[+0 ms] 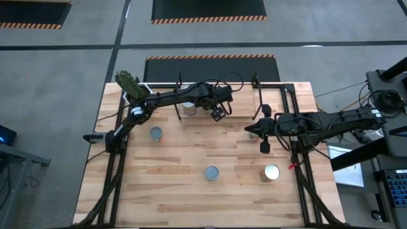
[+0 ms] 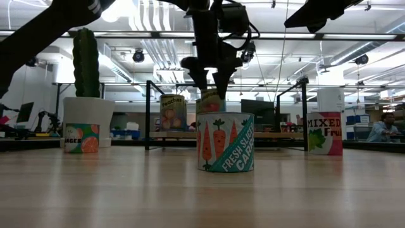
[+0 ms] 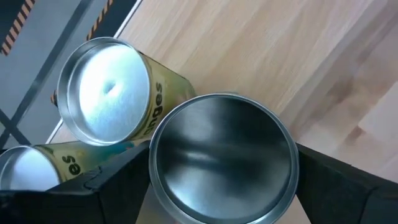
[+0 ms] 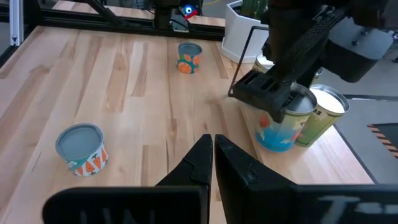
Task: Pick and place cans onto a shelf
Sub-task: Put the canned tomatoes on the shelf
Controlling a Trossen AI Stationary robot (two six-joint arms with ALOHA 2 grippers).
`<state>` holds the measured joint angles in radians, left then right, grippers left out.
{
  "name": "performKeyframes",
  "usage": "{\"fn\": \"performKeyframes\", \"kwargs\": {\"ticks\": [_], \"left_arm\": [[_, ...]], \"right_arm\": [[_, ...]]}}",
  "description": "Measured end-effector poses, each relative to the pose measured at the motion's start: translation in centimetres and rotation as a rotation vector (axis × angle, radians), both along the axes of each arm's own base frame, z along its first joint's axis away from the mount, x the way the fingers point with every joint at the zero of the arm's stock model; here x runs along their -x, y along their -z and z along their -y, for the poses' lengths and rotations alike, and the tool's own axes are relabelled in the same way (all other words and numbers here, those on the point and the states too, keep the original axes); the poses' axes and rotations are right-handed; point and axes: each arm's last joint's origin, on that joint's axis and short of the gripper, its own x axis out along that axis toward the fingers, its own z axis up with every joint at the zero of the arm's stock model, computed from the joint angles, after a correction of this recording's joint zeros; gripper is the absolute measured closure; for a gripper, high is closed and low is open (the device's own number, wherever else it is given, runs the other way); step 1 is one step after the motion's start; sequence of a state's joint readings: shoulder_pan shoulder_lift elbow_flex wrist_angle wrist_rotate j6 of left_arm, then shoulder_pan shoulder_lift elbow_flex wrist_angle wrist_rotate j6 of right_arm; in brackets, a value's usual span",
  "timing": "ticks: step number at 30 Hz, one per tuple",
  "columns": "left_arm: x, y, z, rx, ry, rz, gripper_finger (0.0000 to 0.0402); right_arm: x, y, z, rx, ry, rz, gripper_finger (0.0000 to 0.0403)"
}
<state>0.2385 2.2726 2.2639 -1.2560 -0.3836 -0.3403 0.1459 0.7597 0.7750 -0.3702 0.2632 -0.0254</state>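
My left gripper point(image 1: 189, 109) reaches over the shelf point(image 1: 245, 105) at the table's far side and is shut on a blue-labelled can point(image 4: 278, 127) with a silver top point(image 3: 221, 155). Two yellow-green cans point(image 3: 106, 90) stand right beside it. A peaches can point(image 2: 173, 113) also stands on the shelf board point(image 2: 278, 135). My right gripper point(image 4: 212, 146) is shut and empty, hovering right of the table's middle point(image 1: 253, 131). Loose cans stand upright on the table: an oranges can point(image 1: 156, 133), a carrot can point(image 1: 212, 173) and one with a pale top point(image 1: 270, 173). My left gripper pinches the blue-labelled can between its two fingers point(image 3: 336, 186), one on each side of the can's wall just under the top rim point(image 3: 292, 165). The fingers come from above, pointing down. The can is upright beside a yellow-green can point(image 4: 323, 118); whether its base rests on the shelf, I cannot tell.
A white pot with a cactus point(image 1: 130, 86) stands at the far left corner by the shelf's end. The shelf's black uprights point(image 2: 147, 114) rise at both ends. A mixed-fruit can point(image 2: 324, 134) stands on the right. Bare wood lies along the table's near edge.
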Motion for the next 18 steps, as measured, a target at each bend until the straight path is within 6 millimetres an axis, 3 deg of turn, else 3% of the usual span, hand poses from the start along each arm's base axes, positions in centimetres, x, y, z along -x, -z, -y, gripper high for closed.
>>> {"fn": "performKeyframes", "kwargs": {"ticks": [18], "left_arm": [[-0.04,-0.03,-0.09,0.001,-0.013,0.013,0.0070]], "right_arm": [[0.00,0.00,0.00,0.000,0.000,0.000,0.0394]]}}
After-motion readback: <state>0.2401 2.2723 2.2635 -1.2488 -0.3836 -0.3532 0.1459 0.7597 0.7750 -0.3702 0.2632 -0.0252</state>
